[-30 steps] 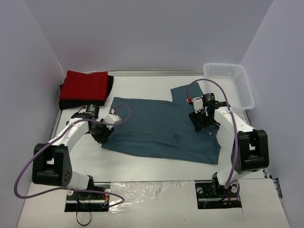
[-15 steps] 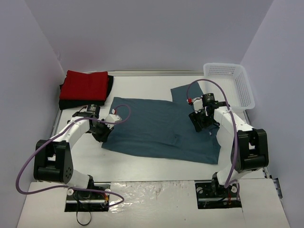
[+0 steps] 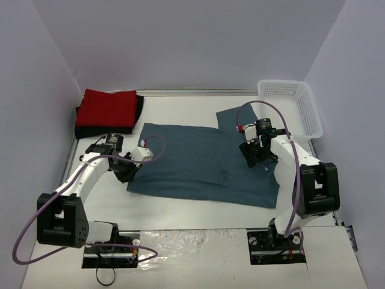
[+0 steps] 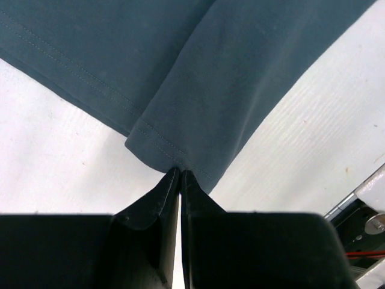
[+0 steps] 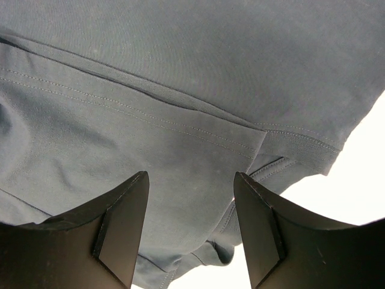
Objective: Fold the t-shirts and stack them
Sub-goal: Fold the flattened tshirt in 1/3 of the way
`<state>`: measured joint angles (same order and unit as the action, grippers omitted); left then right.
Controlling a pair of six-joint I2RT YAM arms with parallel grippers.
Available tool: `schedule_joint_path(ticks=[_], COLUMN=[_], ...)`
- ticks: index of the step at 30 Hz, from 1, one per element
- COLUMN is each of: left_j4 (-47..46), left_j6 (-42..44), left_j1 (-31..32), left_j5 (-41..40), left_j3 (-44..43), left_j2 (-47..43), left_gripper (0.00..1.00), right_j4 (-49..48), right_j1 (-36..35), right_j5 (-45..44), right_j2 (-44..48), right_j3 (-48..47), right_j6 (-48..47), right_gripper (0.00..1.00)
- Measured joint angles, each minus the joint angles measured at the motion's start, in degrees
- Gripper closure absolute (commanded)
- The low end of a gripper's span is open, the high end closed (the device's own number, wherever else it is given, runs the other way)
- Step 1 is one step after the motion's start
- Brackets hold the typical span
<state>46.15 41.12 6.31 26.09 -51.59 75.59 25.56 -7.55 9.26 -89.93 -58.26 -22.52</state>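
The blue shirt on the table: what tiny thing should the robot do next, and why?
Probably lower the right gripper and close it on the cloth. The left gripper is pinched shut on a hemmed corner of the blue shirt, while the right one hangs open above the shirt's other side, holding nothing.

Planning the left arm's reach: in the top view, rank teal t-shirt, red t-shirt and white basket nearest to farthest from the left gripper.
1. teal t-shirt, edge pinched in the left gripper
2. red t-shirt, far left corner
3. white basket, far right corner
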Motion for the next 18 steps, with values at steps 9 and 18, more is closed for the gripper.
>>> schedule_joint_path(ticks=[9, 18], left_j4=[2.3, 2.6], left_j6=[2.7, 3.4], left_j1=[0.0, 0.0], left_j5=[-0.9, -1.8], left_j3=[2.8, 3.8], left_j2=[-1.6, -1.6], left_gripper=[0.98, 0.98], right_j4=[-0.1, -0.1], right_j1=[0.0, 0.0], right_j5=[-0.2, -0.5], right_j2=[0.0, -0.2], right_j3=[0.1, 0.1], right_j6=[0.0, 0.0], right_gripper=[0.46, 0.46])
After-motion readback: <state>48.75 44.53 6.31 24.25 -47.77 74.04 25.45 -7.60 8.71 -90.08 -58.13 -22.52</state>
